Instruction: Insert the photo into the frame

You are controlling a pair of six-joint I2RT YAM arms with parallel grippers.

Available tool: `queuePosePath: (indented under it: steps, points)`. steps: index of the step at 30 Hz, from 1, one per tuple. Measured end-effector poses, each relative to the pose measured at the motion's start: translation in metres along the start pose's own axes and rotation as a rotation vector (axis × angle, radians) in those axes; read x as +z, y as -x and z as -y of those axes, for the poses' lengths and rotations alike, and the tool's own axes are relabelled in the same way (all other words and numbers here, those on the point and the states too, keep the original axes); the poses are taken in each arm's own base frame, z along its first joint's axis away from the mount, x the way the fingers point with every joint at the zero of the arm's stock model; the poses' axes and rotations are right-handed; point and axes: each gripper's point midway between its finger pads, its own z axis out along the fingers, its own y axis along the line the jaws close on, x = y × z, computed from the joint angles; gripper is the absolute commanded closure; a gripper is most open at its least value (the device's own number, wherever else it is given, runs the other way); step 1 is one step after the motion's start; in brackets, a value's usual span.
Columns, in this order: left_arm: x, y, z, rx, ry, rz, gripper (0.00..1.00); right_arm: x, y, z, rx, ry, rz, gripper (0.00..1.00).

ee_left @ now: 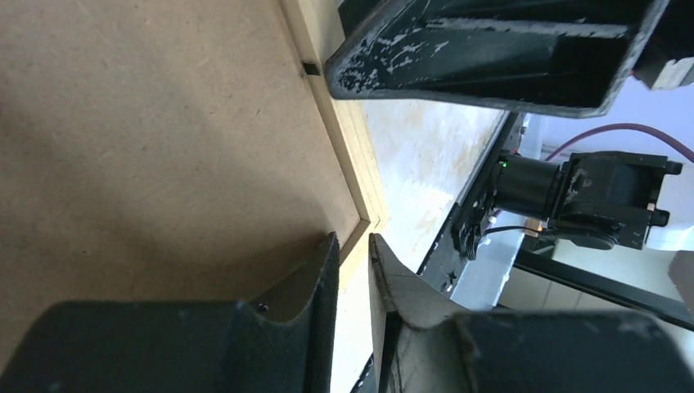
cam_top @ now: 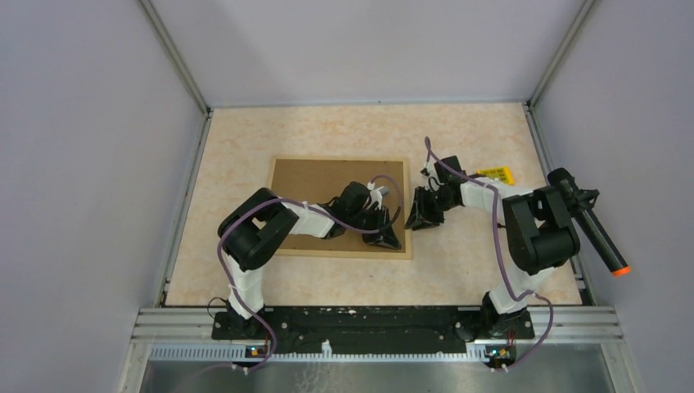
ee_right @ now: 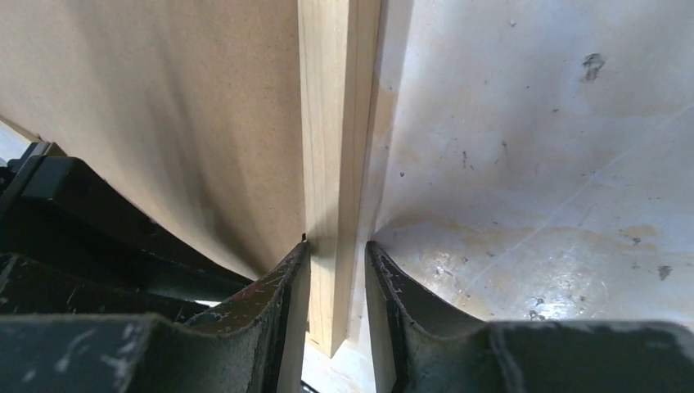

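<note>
From above, the pale speckled desk [cam_top: 458, 131] carries the frame [cam_top: 315, 176], which lies back-up at its middle with the brown board showing. The wrist views show the tools more closely. The left tool [ee_left: 353, 246] is at the wooden rim beside a corner. The right tool [ee_right: 335, 254] straddles the rim, but I cannot tell whether it presses. A yellow tag [cam_top: 496, 173] shows only overhead.
</note>
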Motion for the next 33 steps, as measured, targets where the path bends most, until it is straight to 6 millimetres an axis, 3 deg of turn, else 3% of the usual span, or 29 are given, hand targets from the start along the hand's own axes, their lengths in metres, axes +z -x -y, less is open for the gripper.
queuePosePath:
  steps: [23,33]
  points:
    - [0.0015,-0.0057,-0.0072,0.005,-0.051,0.012,0.75,0.0036,0.0031,-0.0005,-0.029,-0.065,-0.037,0.70]
    - [0.0016,-0.0061,-0.0077,0.008,-0.057,0.014,0.75,0.0087,0.0026,-0.0029,-0.025,-0.171,-0.035,0.70]
